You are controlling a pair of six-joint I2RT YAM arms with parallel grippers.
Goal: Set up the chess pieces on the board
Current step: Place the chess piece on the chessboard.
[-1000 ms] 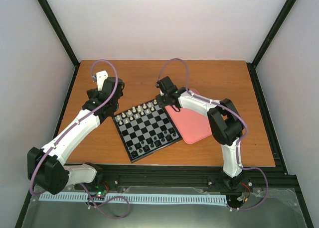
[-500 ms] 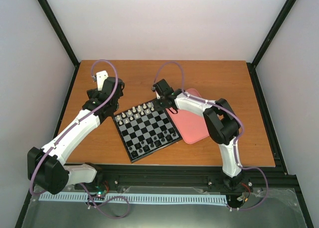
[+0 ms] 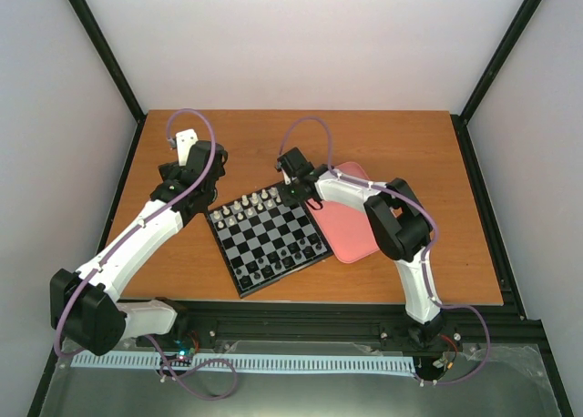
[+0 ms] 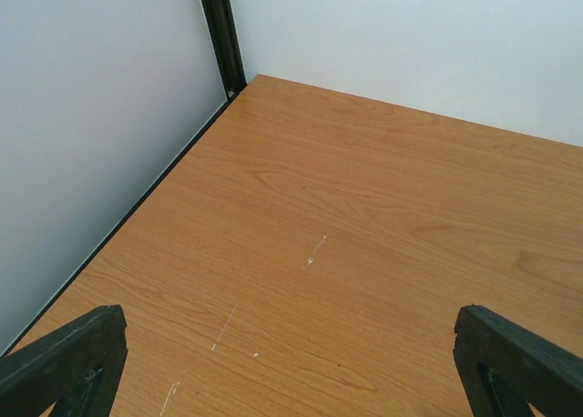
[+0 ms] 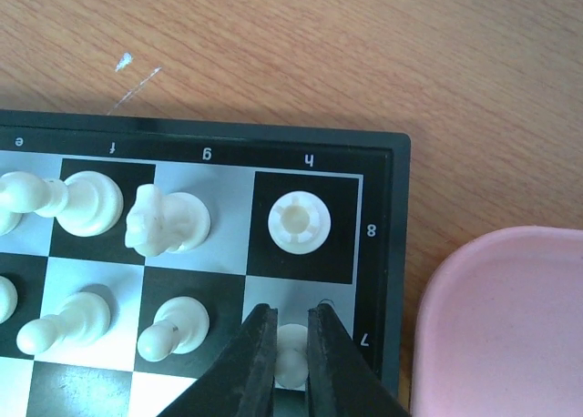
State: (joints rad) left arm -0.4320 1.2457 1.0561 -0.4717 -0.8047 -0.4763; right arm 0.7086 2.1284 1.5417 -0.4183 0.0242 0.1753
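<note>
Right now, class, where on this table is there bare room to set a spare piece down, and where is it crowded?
Bare wood: the table strip between the board and the back wall, the patch right of the pink tray, and the far left corner. Crowded: the board's far rows, where the right gripper pinches a white pawn.

Soft, even light in all my views, no harsh glare.
From above, the table (image 3: 455,253) looks bright and evenly lit. On my right wrist view the near fingers (image 5: 255,349) and the white pawn (image 5: 291,349) between them blur slightly, while the rook (image 5: 297,222) farther off is crisp, with soft shadows beside it.
</note>
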